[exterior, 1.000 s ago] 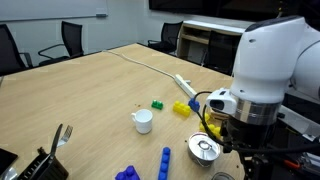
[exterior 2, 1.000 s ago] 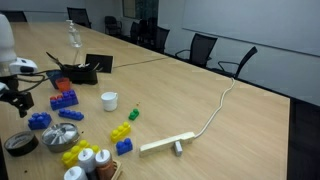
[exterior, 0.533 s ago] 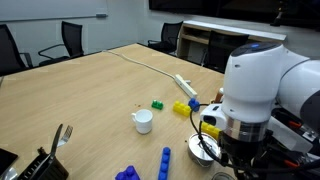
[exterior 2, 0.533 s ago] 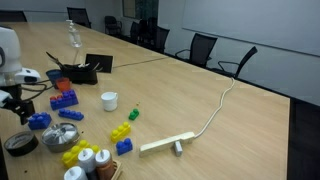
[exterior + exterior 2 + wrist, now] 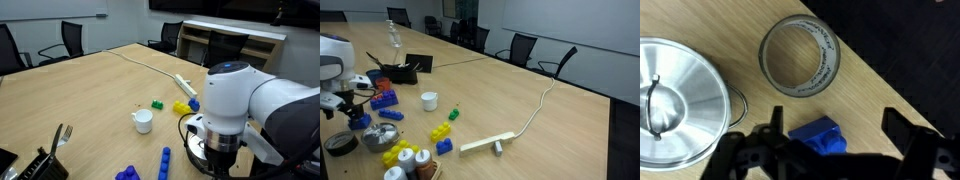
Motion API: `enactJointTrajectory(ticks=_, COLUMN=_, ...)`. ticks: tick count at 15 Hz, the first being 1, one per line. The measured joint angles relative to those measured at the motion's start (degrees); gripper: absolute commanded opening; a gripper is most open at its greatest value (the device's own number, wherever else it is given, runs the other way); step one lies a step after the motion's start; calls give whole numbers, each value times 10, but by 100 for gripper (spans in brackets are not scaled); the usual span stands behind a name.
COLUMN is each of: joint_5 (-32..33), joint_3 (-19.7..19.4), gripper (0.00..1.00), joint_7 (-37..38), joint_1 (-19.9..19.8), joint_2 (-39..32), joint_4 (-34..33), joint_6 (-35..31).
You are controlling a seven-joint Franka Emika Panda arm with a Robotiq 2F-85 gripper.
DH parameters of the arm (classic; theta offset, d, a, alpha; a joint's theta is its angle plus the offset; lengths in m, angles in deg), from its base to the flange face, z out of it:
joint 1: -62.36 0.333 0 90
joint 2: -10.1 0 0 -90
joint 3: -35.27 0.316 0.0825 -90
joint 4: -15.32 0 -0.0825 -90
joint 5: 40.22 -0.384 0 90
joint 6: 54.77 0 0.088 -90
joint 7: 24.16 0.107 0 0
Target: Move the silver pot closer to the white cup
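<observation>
The silver pot (image 5: 675, 105) is a shiny round metal pot at the left of the wrist view. It also shows in an exterior view (image 5: 376, 138), and in the exterior view with the arm up close only its rim (image 5: 193, 151) peeks out. The white cup (image 5: 143, 120) stands apart from it on the wooden table, also visible in an exterior view (image 5: 429, 100). My gripper (image 5: 832, 138) is open and empty, hovering above the table just beside the pot. A small blue block (image 5: 818, 138) lies on the table below, between the fingers. In an exterior view the gripper (image 5: 348, 108) hangs above the blue blocks.
A grey tape roll (image 5: 800, 55) lies beside the pot near the table edge (image 5: 902, 80). Blue (image 5: 384, 99), yellow (image 5: 440, 131) and green (image 5: 157, 104) toy blocks, white shakers (image 5: 408, 160), a power strip with cable (image 5: 485, 145) and a black utensil holder (image 5: 400, 70) are on the table.
The arm has swung over the pot, hiding most of it in one exterior view, and the gripper has moved closer to the pot. Pot and cup have not moved.
</observation>
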Motion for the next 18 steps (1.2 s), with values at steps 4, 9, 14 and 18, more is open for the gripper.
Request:
enactJointTrajectory(ticks=4, joint_5=5, joint_3=-11, gripper=100, joint_7=1, joint_1=0, joint_2=-38, joint_4=-27, joint_6=-5)
enactJointTrajectory(ticks=9, joint_5=23, joint_3=-26, gripper=100, joint_7=8, joint_1=0, joint_2=-51, joint_4=-38, joint_6=-9)
enactJointTrajectory(ticks=14, joint_5=31, joint_3=-35, gripper=100, joint_7=21, joint_1=-2, joint_2=-51, joint_4=-37, joint_6=-10)
enactJointTrajectory(ticks=18, joint_5=31, joint_3=-37, gripper=100, joint_7=28, joint_1=-3, joint_2=-51, joint_4=-29, joint_6=-10)
